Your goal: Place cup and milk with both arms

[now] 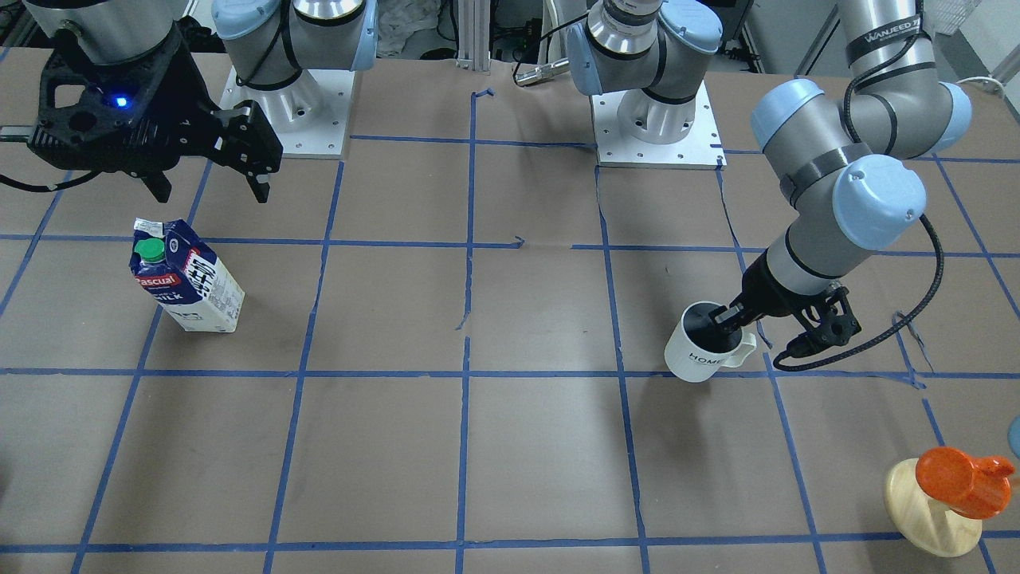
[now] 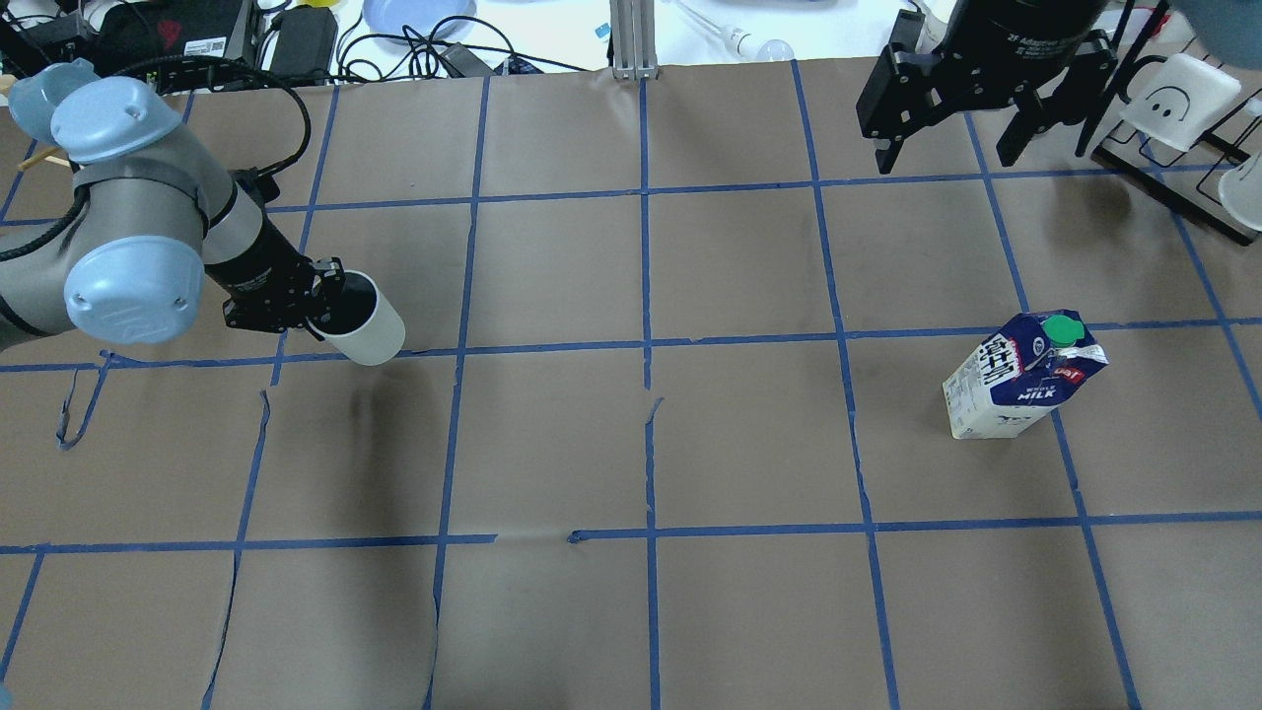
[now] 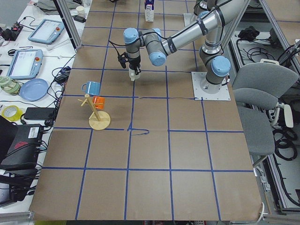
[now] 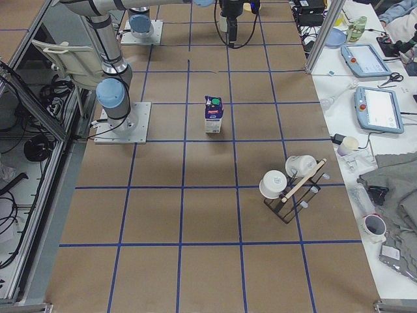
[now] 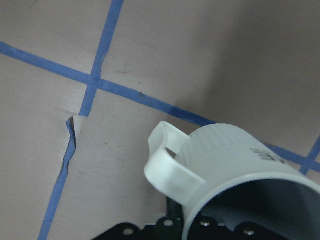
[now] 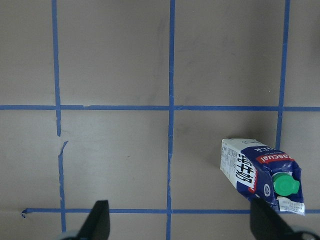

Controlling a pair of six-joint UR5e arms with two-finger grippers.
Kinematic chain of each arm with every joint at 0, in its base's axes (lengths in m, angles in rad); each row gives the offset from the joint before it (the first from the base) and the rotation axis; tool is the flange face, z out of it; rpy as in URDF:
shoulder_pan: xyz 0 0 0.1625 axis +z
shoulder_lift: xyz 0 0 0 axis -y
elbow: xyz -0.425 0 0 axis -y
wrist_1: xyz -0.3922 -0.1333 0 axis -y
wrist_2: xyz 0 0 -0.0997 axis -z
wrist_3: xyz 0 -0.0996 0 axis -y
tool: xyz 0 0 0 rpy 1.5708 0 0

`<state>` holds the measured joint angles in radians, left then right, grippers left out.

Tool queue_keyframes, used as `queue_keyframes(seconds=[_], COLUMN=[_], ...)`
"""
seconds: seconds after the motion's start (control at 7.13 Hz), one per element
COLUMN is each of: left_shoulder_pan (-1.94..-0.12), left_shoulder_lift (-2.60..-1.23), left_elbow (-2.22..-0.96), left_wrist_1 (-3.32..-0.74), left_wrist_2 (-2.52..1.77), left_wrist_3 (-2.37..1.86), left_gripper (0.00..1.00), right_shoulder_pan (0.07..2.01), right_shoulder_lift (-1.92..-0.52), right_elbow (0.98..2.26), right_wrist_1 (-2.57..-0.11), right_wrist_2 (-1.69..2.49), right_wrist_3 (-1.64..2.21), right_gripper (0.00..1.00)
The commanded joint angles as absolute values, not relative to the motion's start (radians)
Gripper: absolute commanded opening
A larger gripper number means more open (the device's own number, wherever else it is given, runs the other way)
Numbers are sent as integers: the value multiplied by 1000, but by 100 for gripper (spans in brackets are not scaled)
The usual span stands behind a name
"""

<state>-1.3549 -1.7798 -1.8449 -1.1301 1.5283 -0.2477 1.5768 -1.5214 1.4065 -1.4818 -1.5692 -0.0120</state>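
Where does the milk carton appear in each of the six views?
Front-facing: milk carton stands at the left.
Overhead: carton right of centre.
Exterior left: carton small, at the top edge.
Exterior right: carton in the upper middle.
Left wrist: not in it.
Right wrist: carton at the lower right.
Shared landmark: the blue tape grid.

In the left wrist view the cup [image 5: 235,165] runs off the bottom and right edges, and only part of its black lettering shows. Overhead, its handle is out of sight at the left gripper [image 2: 320,311]. The bottom edge of the right wrist view cuts off the right gripper [image 6: 179,220] fingers [image 6: 100,222]. In the left side view the milk [image 3: 149,11] is too small to read
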Motion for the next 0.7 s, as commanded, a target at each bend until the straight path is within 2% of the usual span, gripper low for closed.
queue_keyframes(seconds=[0.0, 0.56], left_shoulder_pan=[-1472, -1675], left_shoulder_lift=[-1807, -1905], left_elbow=[-1734, -1628], left_wrist_1=[-1192, -1175], left_wrist_2=[1511, 1482], left_wrist_3=[-478, -773], left_gripper=[0, 0], right_shoulder_pan=[1577, 1577], right_shoulder_lift=[-1520, -1520], right_elbow=[1407, 1407], right_wrist_1=[-1480, -1482], right_wrist_2=[-1569, -1569], right_wrist_3=[-12, -12], right_gripper=[100, 100])
